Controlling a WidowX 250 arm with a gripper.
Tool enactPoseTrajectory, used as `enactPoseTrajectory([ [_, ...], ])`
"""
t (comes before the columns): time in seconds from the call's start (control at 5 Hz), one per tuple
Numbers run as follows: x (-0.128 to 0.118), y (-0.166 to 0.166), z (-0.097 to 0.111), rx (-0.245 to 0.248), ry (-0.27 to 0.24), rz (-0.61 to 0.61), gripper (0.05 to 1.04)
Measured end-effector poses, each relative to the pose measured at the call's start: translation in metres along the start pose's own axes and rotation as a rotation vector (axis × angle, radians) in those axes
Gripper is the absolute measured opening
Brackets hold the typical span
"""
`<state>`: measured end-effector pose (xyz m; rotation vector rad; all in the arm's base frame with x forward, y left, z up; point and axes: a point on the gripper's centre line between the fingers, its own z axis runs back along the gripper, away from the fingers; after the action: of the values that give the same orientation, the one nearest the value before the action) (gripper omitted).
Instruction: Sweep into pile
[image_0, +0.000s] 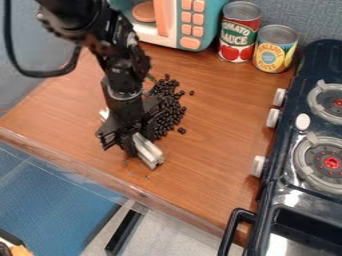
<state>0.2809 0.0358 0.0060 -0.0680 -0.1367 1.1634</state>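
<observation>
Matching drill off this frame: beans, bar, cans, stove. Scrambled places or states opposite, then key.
Column 1
1. black beans
2. white bar
3. two cans
4. toy stove

Column 2
A. upright beside the toy microwave
B. red-centred burners
C. heaped, a few strays
D. at the end effector

Pairs: 1-C, 2-D, 3-A, 4-B

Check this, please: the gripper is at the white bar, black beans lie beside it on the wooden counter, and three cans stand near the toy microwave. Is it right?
Not three: the camera view shows two, a red can and a yellow can, near the toy microwave. The rest is right.
</observation>
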Motion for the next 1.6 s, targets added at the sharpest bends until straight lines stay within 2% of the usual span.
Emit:
enactPoseTrajectory([
  [0.2,0.009,-0.018,-0.003,-0.011,-0.008,0.035,0.388],
  [1.0,0.018,-0.072,-0.013,-0.027,-0.037,0.093,0.388],
  [1.6,0.021,-0.09,-0.014,-0.011,-0.019,0.122,0.388],
])
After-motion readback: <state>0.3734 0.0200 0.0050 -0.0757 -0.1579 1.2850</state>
